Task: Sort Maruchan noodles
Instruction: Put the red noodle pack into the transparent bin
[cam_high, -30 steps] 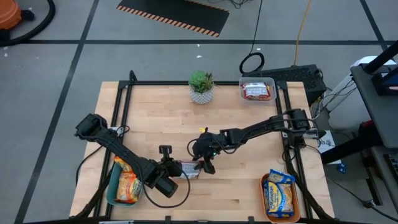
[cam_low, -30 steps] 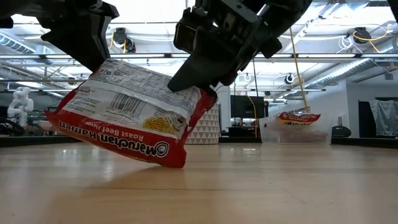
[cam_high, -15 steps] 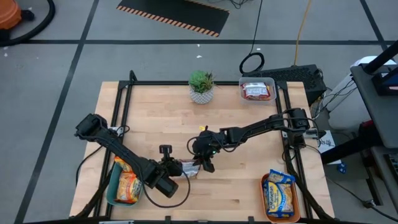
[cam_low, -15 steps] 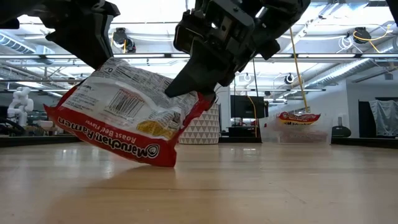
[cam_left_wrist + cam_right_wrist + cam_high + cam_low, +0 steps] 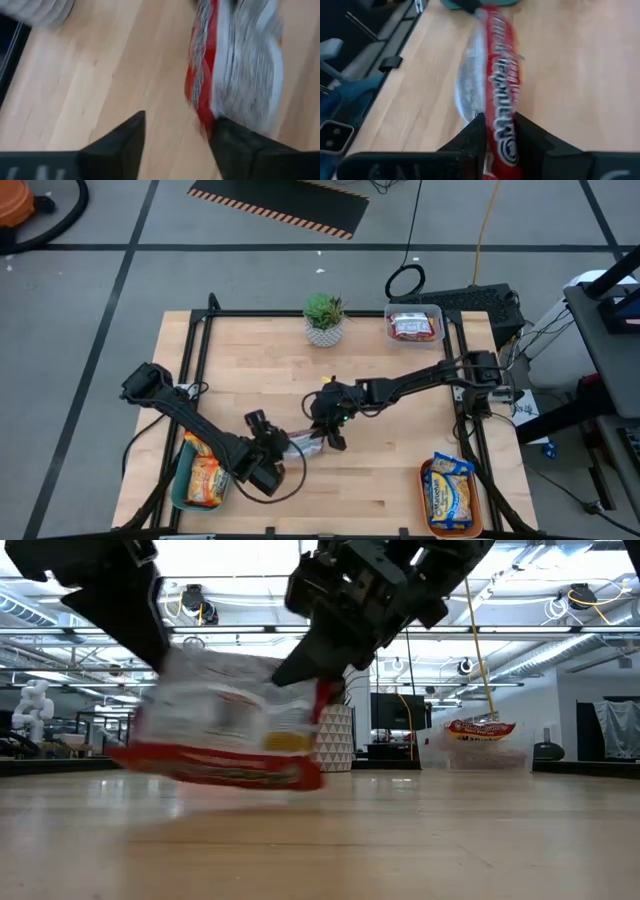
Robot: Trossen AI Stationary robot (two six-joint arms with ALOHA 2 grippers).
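Observation:
One Maruchan noodles packet (image 5: 225, 730), mostly white with a red band, hangs blurred just above the middle of the table (image 5: 400, 480). My right gripper (image 5: 328, 440) is shut on its right end. My left gripper (image 5: 175, 130) stands open at the packet's left end. Bare wood shows between its fingers, and the packet (image 5: 235, 65) is just past one fingertip. Whether that fingertip touches the packet cannot be told. My right gripper pinches the packet's right end (image 5: 499, 142) between its two fingers (image 5: 472, 137), near the upper corner (image 5: 318, 690). The fingers slant down from the table's far right. The packet reaches away from them toward the left arm, nearly level and seemingly clear of the table.
A teal tray (image 5: 182, 485) with orange packets sits at the front left. An orange tray (image 5: 428, 505) with yellow-and-blue packets sits at the front right. A clear tub (image 5: 413, 326) with a red packet and a potted plant (image 5: 324, 320) stand at the far edge.
My left gripper has let go of the packet's left end. The packet, tilted with its lower edge down before, has swung nearly level in my right gripper's hold.

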